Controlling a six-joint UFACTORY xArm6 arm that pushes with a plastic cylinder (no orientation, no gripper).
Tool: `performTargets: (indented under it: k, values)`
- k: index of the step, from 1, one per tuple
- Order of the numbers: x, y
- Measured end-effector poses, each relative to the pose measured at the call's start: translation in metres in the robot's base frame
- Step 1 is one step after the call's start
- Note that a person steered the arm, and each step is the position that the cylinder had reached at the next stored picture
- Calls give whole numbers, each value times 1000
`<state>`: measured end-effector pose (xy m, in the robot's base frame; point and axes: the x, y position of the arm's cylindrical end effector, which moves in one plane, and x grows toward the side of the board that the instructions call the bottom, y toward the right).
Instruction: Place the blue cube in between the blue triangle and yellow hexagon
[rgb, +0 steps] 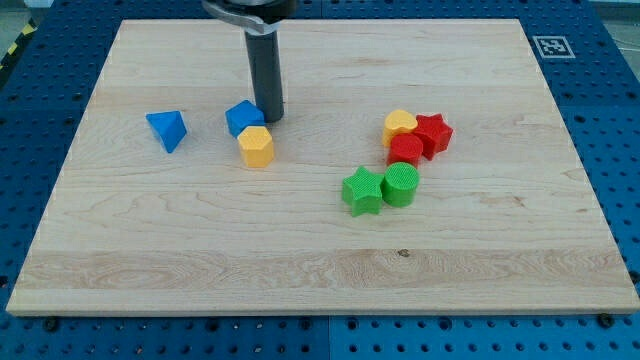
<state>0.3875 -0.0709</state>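
The blue cube (242, 117) sits left of the board's centre, touching the yellow hexagon (256, 146) just below and to its right. The blue triangle (167, 129) lies apart, further to the view's left. My tip (270, 118) rests on the board right against the blue cube's right side, just above the yellow hexagon. The dark rod rises from there to the view's top.
A cluster lies right of centre: a yellow heart (399, 124), a red star (433, 134), a red round block (405, 151), a green star (362, 191) and a green cylinder (400, 185). The wooden board (320, 270) lies on a blue perforated table.
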Motion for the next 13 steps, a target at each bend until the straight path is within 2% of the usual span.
performTargets:
  k: [3, 7, 10, 13]
  values:
    - [3, 11]
    - [3, -76]
    - [6, -83]
    - [16, -57]
